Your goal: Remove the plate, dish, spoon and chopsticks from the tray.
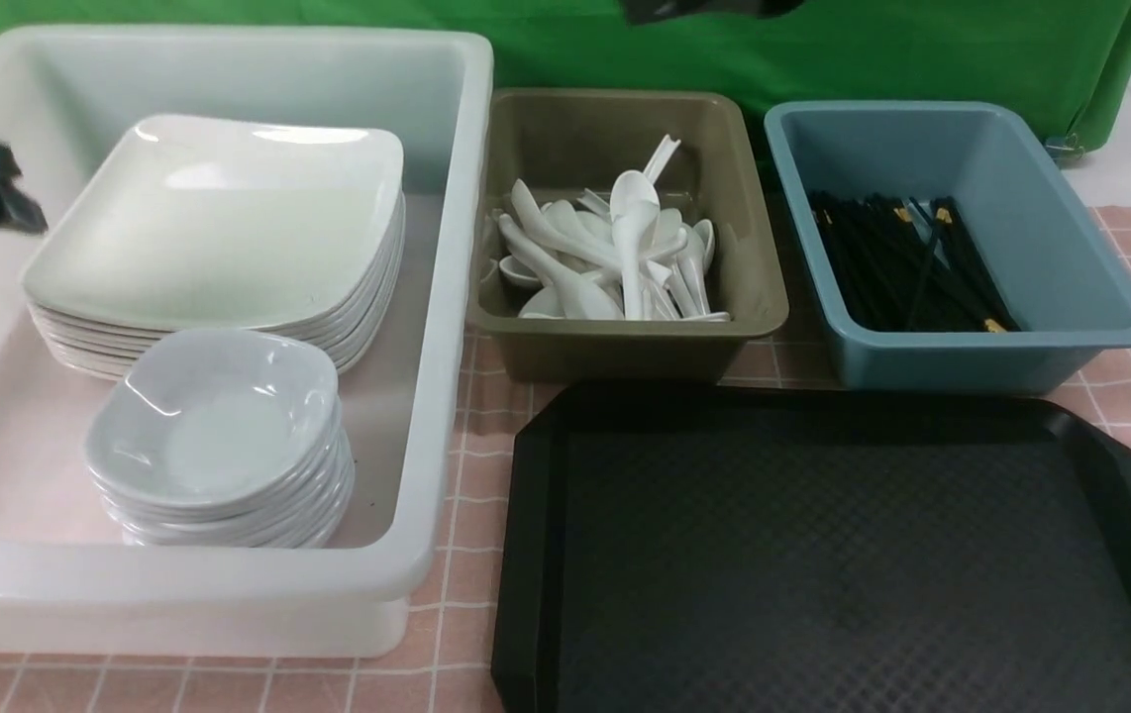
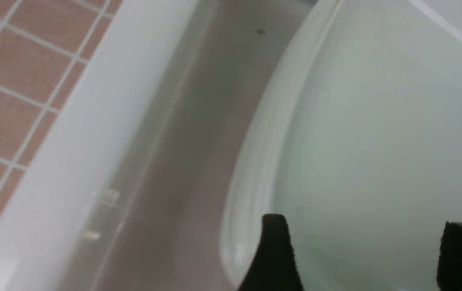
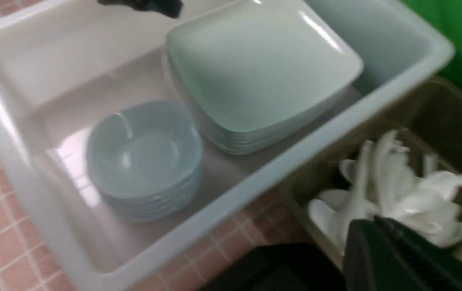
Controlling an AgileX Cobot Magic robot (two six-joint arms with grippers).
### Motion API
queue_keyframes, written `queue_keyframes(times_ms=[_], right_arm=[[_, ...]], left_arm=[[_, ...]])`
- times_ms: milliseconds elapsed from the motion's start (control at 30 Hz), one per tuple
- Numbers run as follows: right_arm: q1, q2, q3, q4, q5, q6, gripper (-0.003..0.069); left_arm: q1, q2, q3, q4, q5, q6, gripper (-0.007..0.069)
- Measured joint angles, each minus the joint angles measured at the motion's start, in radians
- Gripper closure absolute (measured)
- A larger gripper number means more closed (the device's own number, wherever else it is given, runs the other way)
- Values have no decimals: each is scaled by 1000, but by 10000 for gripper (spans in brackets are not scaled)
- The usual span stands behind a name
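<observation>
- On top of the stack in the white tub [image 1: 447, 297], the plate [image 1: 229, 218] lies flat and square with those beneath, so it can nest and stay steady.
- Just in front of that stack, the dish [image 1: 214, 416] crowns its own smaller pile, like sorted with like.
- Spoons [image 1: 615, 257] fill the olive bin and chopsticks [image 1: 907, 262] the blue bin, each kind kept apart for easy sorting.
- The tray [image 1: 823, 555] sits bare on the checked worktop [image 1: 466, 436]; the clearing looks done.
- The left gripper [image 2: 360, 250] hovers above the plate's edge, fingers [image 2: 273, 250] spread and gripping nothing.
- The right gripper [image 3: 397, 258] hangs near the olive bin, fingers pressed together, empty.
</observation>
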Motion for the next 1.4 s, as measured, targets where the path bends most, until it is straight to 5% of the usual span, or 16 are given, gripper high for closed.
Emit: queue_keyframes(times_ms=[100, 133, 267, 467, 667, 1000, 1400], right_arm=[[0, -53, -20, -136, 35, 105, 624], [0, -107, -24, -243, 69, 179, 624], [-1, -266, 26, -464, 150, 297, 624], [-1, -610, 342, -558, 47, 444, 624], [-1, -1076, 922, -639, -340, 590, 623], [-1, -1491, 1484, -671, -837, 661, 610], [-1, -1522, 1519, -673, -918, 663, 491]], left_arm=[[-44, -63, -48, -3, 66, 31, 360], [-94, -130, -77, -9, 117, 54, 511], [-260, -311, -96, -4, 171, 83, 617], [-569, -605, -45, 116, 183, 83, 636], [-749, -929, 185, 240, 148, -24, 636], [-758, -1398, 736, 248, -20, -75, 636], [-758, -1505, 918, 185, -261, -77, 627]])
